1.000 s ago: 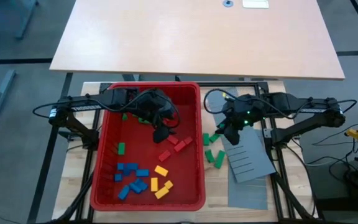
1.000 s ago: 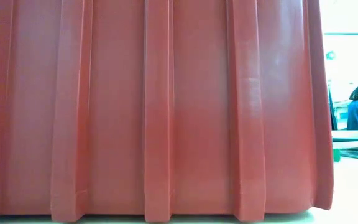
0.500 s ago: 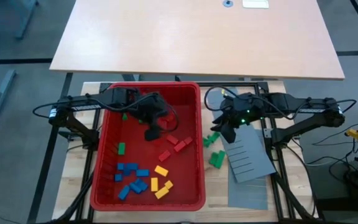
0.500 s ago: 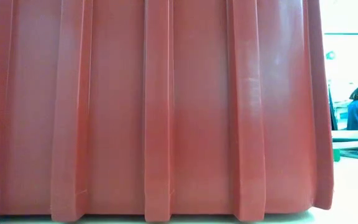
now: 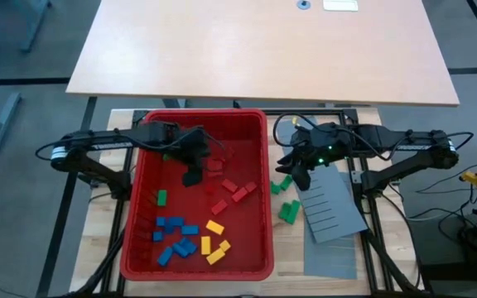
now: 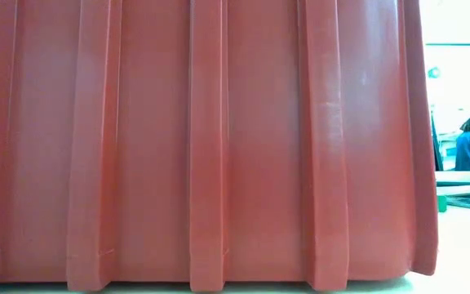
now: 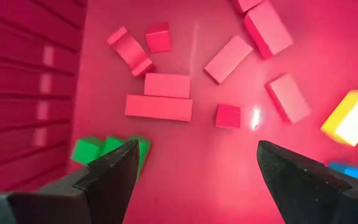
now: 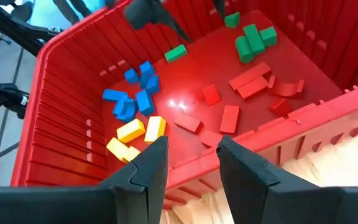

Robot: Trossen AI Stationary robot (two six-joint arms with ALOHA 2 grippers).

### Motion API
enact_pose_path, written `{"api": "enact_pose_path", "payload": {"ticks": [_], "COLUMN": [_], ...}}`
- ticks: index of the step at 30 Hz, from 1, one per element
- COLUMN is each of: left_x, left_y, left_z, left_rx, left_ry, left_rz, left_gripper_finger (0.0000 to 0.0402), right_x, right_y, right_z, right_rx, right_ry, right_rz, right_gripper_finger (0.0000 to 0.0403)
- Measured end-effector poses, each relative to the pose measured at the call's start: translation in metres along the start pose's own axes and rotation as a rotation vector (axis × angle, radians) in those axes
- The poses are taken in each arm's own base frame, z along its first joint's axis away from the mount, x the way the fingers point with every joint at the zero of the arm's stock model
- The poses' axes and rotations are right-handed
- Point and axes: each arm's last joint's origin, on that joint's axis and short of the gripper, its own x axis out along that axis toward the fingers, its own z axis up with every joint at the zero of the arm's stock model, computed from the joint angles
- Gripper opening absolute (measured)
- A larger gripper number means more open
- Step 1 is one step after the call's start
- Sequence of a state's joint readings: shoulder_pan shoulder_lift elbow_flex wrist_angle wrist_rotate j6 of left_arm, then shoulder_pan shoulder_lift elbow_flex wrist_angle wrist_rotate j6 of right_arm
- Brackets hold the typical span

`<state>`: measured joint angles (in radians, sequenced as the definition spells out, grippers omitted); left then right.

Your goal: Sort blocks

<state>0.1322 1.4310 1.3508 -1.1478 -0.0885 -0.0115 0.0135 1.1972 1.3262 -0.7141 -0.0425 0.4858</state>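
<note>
While sorting: blocks (image 5: 190, 236) partly grouped by colour in red bin (image 5: 259, 165)
Left gripper (image 7: 194, 171): fingers wide apart, empty
Right gripper (image 8: 188, 165): fingers narrowly parted, empty
Left: stray greens

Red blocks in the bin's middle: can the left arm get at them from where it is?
Probably yes. The left gripper hangs open right above the red blocks, nothing between them.

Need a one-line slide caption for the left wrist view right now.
Open left gripper hovers inside the red bin above scattered red blocks, with green blocks by the wall.
</note>
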Motion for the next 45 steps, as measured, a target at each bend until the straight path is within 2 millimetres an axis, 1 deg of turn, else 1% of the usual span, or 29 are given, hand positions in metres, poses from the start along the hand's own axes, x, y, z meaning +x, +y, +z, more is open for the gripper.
{"api": "enact_pose_path", "payload": {"ticks": [4, 7, 11, 15, 18, 22, 27, 33, 37, 45], "left_x": [0.013, 0.02, 0.033, 0.048, 0.059, 0.071, 0.092, 0.117, 0.122, 0.122], "left_y": [0.015, 0.027, 0.041, 0.048, 0.051, 0.054, 0.058, 0.058, 0.058, 0.057], "left_z": [-0.026, -0.048, -0.069, -0.079, -0.08, -0.071, -0.06, -0.058, -0.058, -0.058], "left_rx": [-0.106, -0.141, -0.075, 0.067, 0.133, 0.19, 0.209, 0.228, 0.228, 0.226], "left_ry": [-0.07, -0.078, -0.022, 0.058, 0.099, 0.088, 0.081, 0.161, 0.175, 0.17], "left_rz": [-0.058, -0.048, -0.009, 0.064, 0.075, 0.083, 0.078, 0.033, 0.014, -0.002], "left_gripper_finger": [0.0312, 0.0311, 0.0311, 0.0311, 0.0311, 0.0311, 0.0311, 0.0311, 0.0311, 0.0311], "right_x": [0.0, 0.0, 0.0, 0.0, 0.0, 0.0, -0.001, -0.001, -0.001, -0.002], "right_y": [0.002, 0.002, 0.003, 0.004, 0.005, 0.006, 0.007, 0.007, 0.007, 0.008], "right_z": [0.001, 0.001, 0.004, 0.007, 0.008, 0.009, 0.011, 0.013, 0.013, 0.014], "right_rx": [-0.004, -0.011, -0.03, -0.032, -0.031, -0.021, -0.014, -0.052, -0.074, -0.072], "right_ry": [-0.011, -0.019, -0.052, -0.08, -0.092, -0.102, -0.132, -0.152, -0.151, -0.163], "right_rz": [0.011, 0.015, 0.014, 0.024, 0.029, 0.034, 0.044, 0.033, 0.031, 0.036], "right_gripper_finger": [0.0112, 0.0107, 0.0106, 0.0112, 0.0115, 0.0114, 0.0103, 0.0094, 0.009, 0.0079]}}
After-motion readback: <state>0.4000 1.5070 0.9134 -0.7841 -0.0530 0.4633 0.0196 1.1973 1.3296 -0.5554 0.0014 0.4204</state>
